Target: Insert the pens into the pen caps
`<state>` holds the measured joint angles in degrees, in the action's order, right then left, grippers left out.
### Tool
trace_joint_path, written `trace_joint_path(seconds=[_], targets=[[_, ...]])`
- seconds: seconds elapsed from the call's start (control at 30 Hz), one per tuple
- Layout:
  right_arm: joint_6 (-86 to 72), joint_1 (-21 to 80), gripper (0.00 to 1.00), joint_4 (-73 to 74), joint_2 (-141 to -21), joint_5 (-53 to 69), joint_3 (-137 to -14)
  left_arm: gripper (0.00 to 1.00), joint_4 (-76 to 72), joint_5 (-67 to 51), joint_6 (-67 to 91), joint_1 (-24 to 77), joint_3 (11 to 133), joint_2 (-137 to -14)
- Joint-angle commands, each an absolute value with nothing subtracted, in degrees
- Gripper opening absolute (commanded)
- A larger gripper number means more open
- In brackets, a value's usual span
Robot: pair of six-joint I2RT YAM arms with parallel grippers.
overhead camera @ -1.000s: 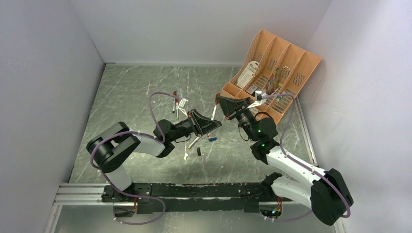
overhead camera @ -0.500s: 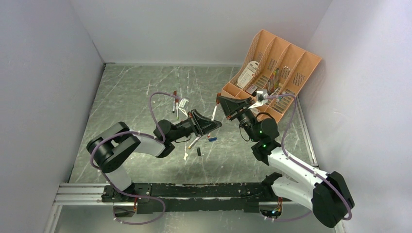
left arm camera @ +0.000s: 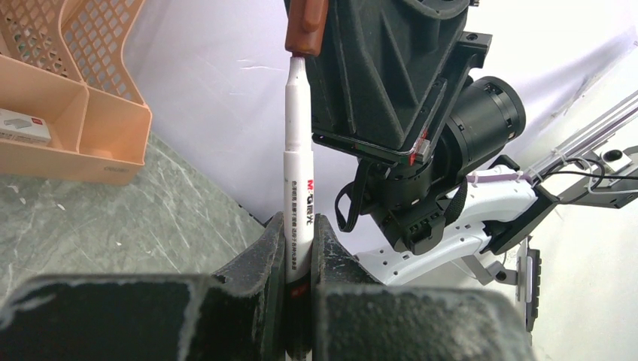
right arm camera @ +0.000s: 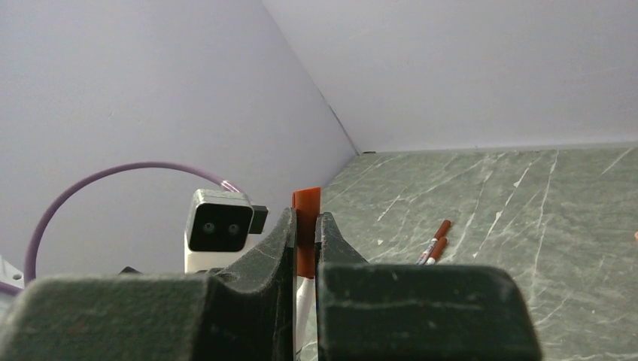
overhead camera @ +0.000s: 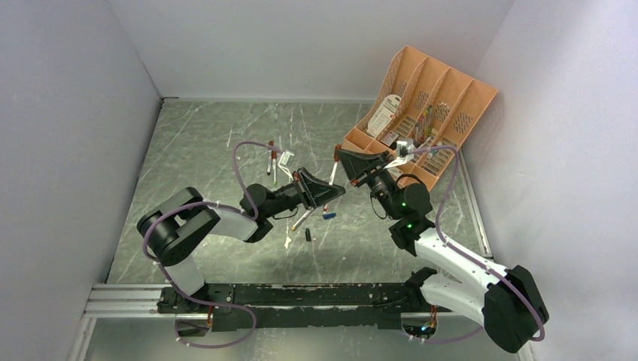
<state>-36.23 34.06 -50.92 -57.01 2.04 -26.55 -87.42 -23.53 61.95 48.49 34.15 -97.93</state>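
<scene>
My left gripper (overhead camera: 316,191) (left arm camera: 299,235) is shut on a white pen (left arm camera: 299,150) (overhead camera: 332,175) and holds it in the air, tip toward the right gripper. The pen's tip sits in a red-brown cap (left arm camera: 305,26) (right arm camera: 306,201). My right gripper (overhead camera: 348,165) (right arm camera: 306,219) is shut on that cap, and the white pen body (right arm camera: 302,297) shows below the cap between its jaws. Both grippers meet above the table's middle. Loose on the table lie a blue cap (overhead camera: 329,215), a dark cap (overhead camera: 308,235) and another pen (overhead camera: 302,219).
The orange slotted tray (overhead camera: 451,94) leans at the back right, close behind the right gripper. Capped pens (overhead camera: 270,159) lie on the table behind the left gripper; two show in the right wrist view (right arm camera: 435,241). Grey walls close in the left, back and right.
My left gripper with the pen has edged slightly toward the right gripper. Nothing else has visibly changed.
</scene>
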Motion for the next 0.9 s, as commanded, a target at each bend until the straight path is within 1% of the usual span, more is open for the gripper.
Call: trace_joint_path(seconds=[0.0, 0.43, 0.6, 0.73, 0.77, 0.87], targets=[[-36.8, 33.8, 0.00, -51.6, -55.8, 2.5, -25.3, 0.07, -103.6, -23.4, 61.7, 49.0, 36.3, -99.2], [-37.4, 33.8, 0.00, -49.4, -53.3, 1.6, -22.8, 0.07, -103.5, -23.6, 60.9, 48.4, 39.9, -99.3], [-37.1, 33.8, 0.00, -47.4, -54.2, 4.2, -23.6, 0.07, -103.6, -24.5, 58.8, 47.9, 42.1, -100.2], [-35.7, 33.8, 0.00, -46.1, -54.5, 6.5, -23.6, 0.07, -103.6, -33.0, 57.6, 47.1, 47.9, -101.5], [-34.6, 33.9, 0.00, -44.7, -53.9, 7.4, -23.7, 0.07, -103.6, -37.8, 58.5, 46.2, 51.6, -102.5], [-33.4, 33.8, 0.00, -43.3, -52.4, 7.8, -23.9, 0.07, -103.6, -41.4, 61.3, 44.4, 54.0, -104.4]])
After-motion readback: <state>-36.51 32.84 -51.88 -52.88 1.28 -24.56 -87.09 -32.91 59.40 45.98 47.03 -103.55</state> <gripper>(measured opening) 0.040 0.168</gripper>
